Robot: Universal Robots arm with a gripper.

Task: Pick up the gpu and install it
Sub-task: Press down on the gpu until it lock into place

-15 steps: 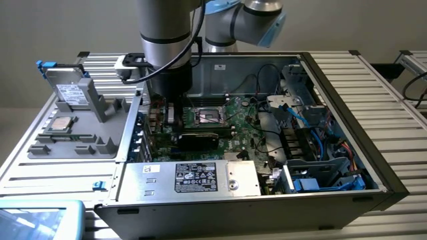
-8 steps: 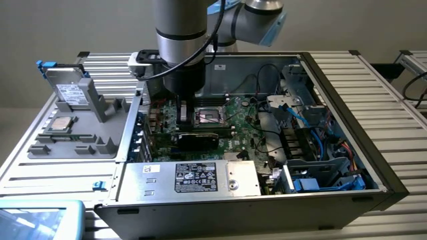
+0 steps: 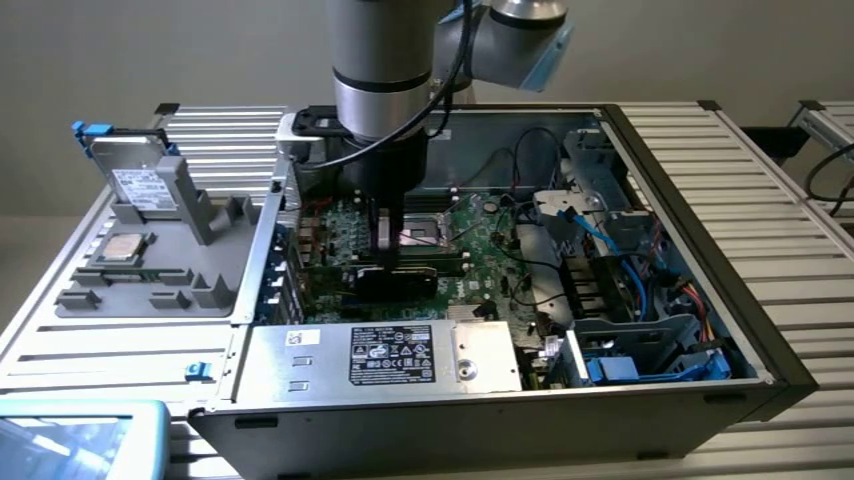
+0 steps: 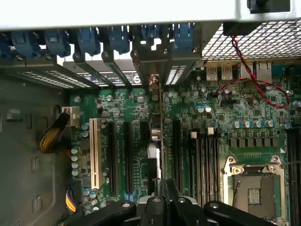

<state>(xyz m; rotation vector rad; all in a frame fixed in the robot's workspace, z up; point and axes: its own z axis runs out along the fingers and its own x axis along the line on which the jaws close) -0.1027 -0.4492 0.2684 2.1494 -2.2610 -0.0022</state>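
On the exterior view's left I see a gray tray (image 3: 147,270) beside the open computer case (image 3: 667,190). In the middle, my gripper (image 4: 161,197) is clenched on the top edge of the gpu (image 4: 159,136). The gpu stands on edge over the green board (image 4: 221,136), among the long black slots (image 4: 128,155).

Arm (image 3: 380,60) is showing silver-grey cylindrical segments, a black band, a pale blue joint cap and black cables trailing alongside. Gripper (image 4: 162,195) is presenting black linkage plates fastened with silver screws.
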